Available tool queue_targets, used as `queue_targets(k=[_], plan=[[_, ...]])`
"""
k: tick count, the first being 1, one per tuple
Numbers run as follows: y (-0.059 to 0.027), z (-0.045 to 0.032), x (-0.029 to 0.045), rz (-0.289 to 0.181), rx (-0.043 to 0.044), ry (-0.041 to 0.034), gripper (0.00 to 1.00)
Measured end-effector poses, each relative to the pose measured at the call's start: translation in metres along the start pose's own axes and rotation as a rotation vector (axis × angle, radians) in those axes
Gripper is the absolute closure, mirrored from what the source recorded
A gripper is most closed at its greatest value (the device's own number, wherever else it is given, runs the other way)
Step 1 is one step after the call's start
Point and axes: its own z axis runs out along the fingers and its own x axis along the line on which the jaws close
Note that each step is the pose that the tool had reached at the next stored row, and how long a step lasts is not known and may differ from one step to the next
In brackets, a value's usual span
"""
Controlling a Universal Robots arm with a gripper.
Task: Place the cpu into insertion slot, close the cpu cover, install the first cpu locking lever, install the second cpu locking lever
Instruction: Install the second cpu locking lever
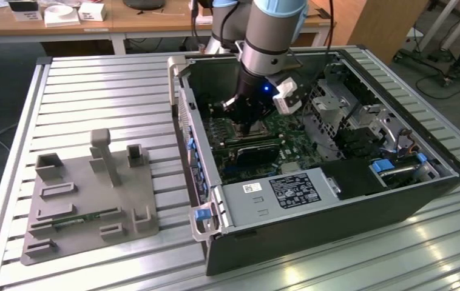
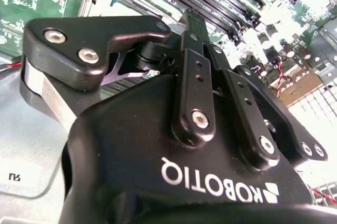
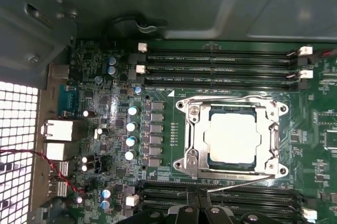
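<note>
The arm is reaching down into the open computer case [image 1: 327, 182], which is lying on the slatted metal desk [image 1: 92, 91], with the gripper [image 1: 247, 128] hanging just above the green motherboard [image 3: 174, 103]. In the first wrist view the cpu [image 3: 233, 138] is sitting inside the insertion slot [image 3: 232, 168], its pale metal top showing through the square opening of the cpu cover [image 3: 196, 137], which is lying flat over it. One thin locking lever [image 3: 231, 98] is running along the socket's 12 o'clock edge and a second lever [image 3: 239, 182] is slanting across its 6 o'clock edge. Black memory slots [image 3: 221, 66] are flanking the socket. The gripper's fingers [image 2: 199, 71] are together. A grey fixture block [image 1: 84, 194] is resting on the desk toward the exterior view's left of the case.
</note>
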Motion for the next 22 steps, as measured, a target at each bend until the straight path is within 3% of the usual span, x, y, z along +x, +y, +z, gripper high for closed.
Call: queue_targets(k=[18, 22], plan=[[-0.0005, 0.0118, 0.0073, -0.007, -0.0034, 0.0004, 0.90], [-0.0005, 0.0137, 0.0090, -0.007, -0.0107, 0.0000, 0.90]])
